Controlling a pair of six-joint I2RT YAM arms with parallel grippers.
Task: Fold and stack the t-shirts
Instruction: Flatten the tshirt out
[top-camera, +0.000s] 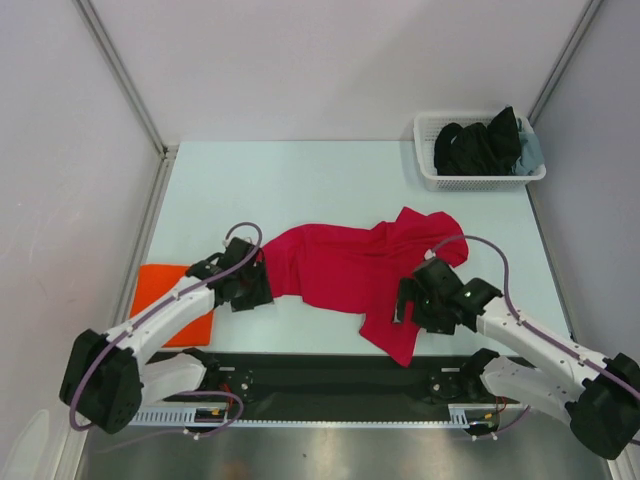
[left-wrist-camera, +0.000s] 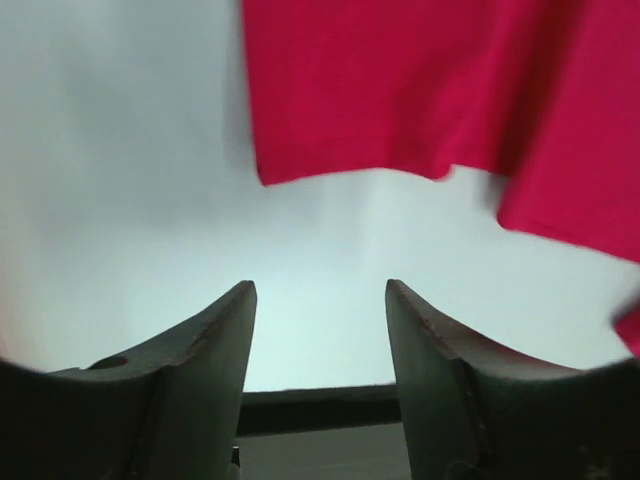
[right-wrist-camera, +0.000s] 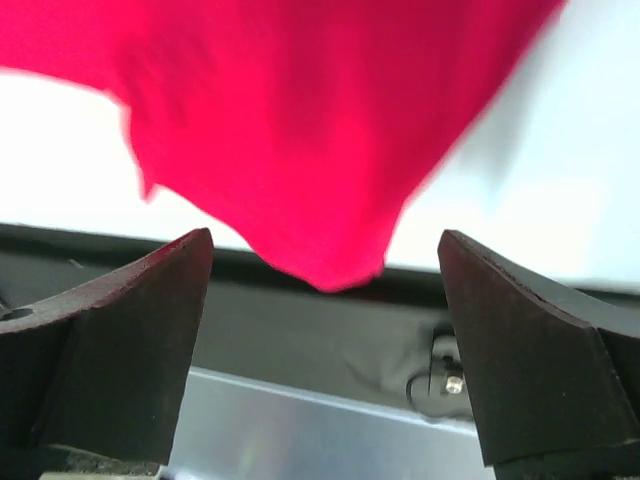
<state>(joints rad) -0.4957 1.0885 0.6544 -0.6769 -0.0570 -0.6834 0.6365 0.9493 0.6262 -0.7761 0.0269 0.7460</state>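
Red shirt: spread on counter, long axis left to right between both claws. Left claw: part open, empty, just off its left end. Right claw: wide open, empty, at its right flap. Orange shirt: folded, at counter's far left

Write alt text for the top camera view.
A crimson t-shirt lies crumpled mid-table, the left tool and right tool open at its ends. A folded orange t-shirt sits left; a white basket of dark cloth stands back right.

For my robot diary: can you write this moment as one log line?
red shirt: rumpled, unfolded | orange shirt: flat, left | basket: dark clothes
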